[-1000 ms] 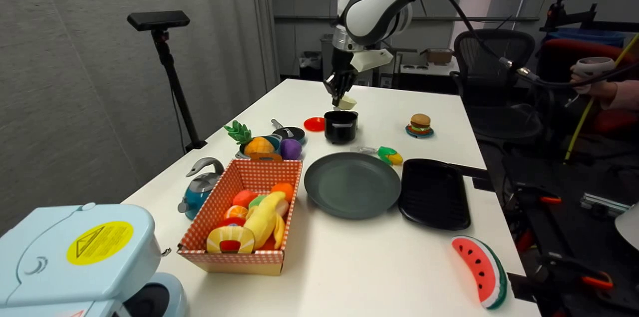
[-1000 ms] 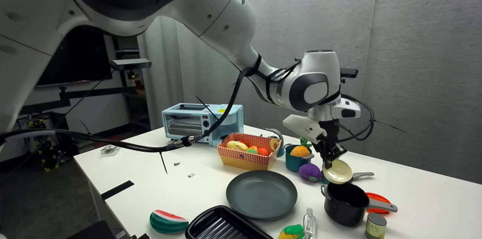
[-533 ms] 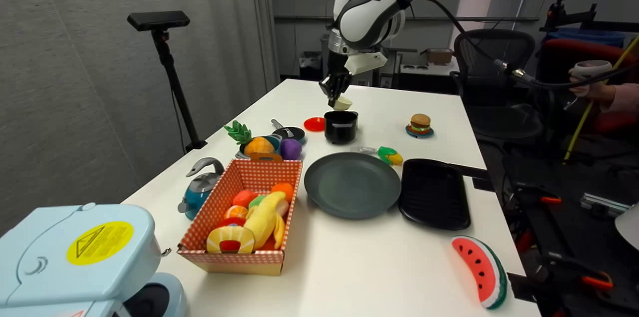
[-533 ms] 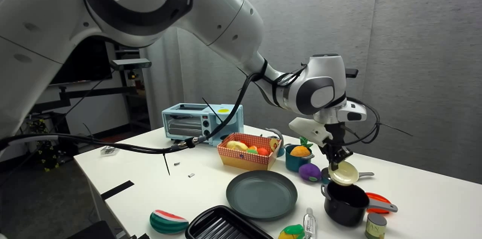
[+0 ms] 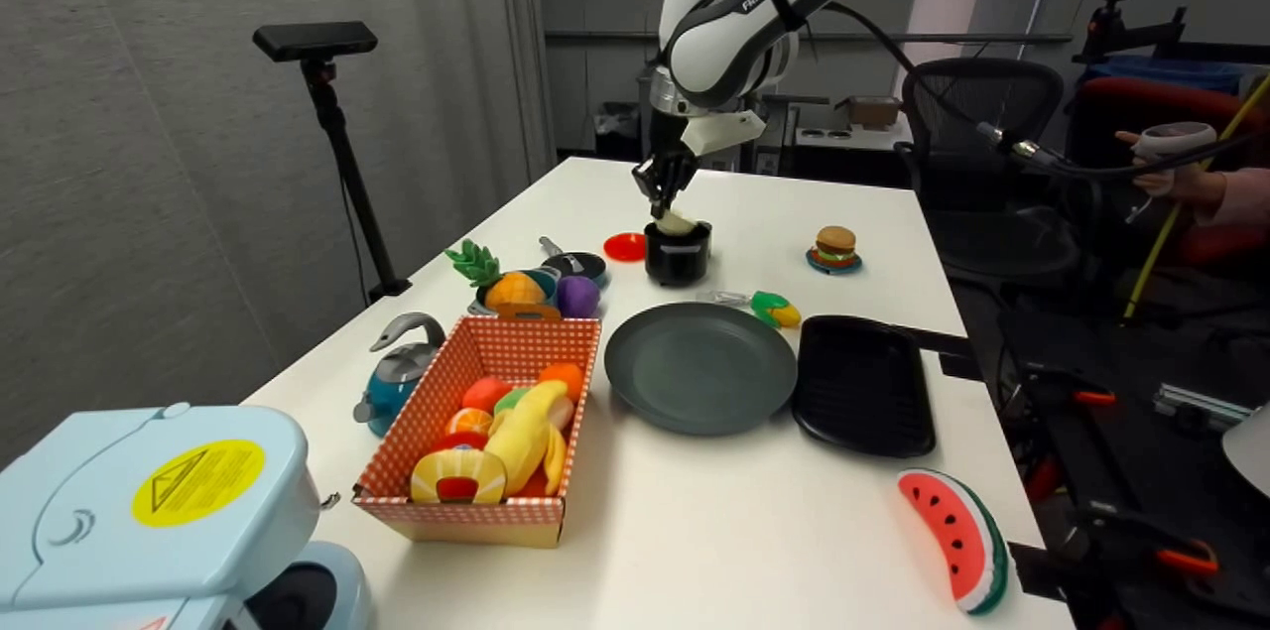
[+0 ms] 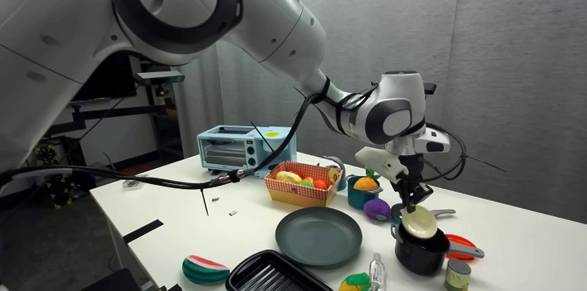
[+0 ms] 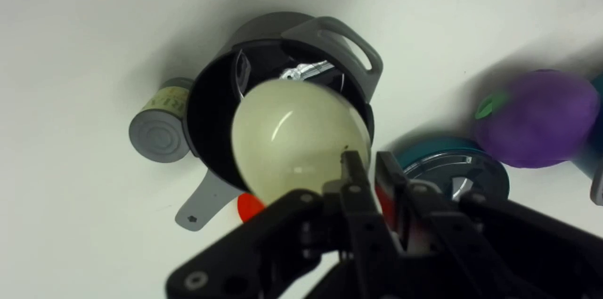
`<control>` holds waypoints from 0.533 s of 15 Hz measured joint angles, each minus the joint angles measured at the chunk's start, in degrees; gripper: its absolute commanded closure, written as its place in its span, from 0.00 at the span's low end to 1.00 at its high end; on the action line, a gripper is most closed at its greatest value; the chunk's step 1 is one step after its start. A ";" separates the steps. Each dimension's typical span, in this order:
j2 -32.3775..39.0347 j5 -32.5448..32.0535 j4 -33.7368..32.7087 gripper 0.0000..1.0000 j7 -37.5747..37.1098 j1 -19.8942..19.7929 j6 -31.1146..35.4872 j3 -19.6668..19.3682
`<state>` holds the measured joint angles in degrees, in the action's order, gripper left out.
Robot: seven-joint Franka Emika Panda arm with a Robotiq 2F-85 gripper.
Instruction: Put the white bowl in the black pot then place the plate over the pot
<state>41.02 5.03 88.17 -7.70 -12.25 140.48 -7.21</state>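
Fingers loosening on the edge of the white bowl, between three and four o'clock on its outline in the wrist view. Bowl tilted, at the mouth of the black pot; lower edge within the opening or just over it, cannot tell which. Around the pot, by the wrist view's clock: long grey handle at seven, small can at nine, just beside the pot, purple toy at three, blurred, farther off. In an exterior view, red disc at nine o'clock of the pot and toy burger at three. Dark plate at six o'clock of the pot there, apart from it, lying flat on the counter. Black tray at three o'clock of the plate, just beside the rim; watermelon slice at four, well apart; gingham box with toy fruit inside, between eight and nine.
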 measured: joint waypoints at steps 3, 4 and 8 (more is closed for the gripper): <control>0.45 0.00 -0.80 0.31 -0.01 0.00 -1.69 0.00; 0.51 0.00 -0.95 0.24 -0.01 0.00 -2.14 0.00; 0.53 0.00 -1.10 0.00 -0.01 0.00 -2.66 0.00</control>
<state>41.55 5.03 87.07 -7.71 -12.25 137.81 -7.21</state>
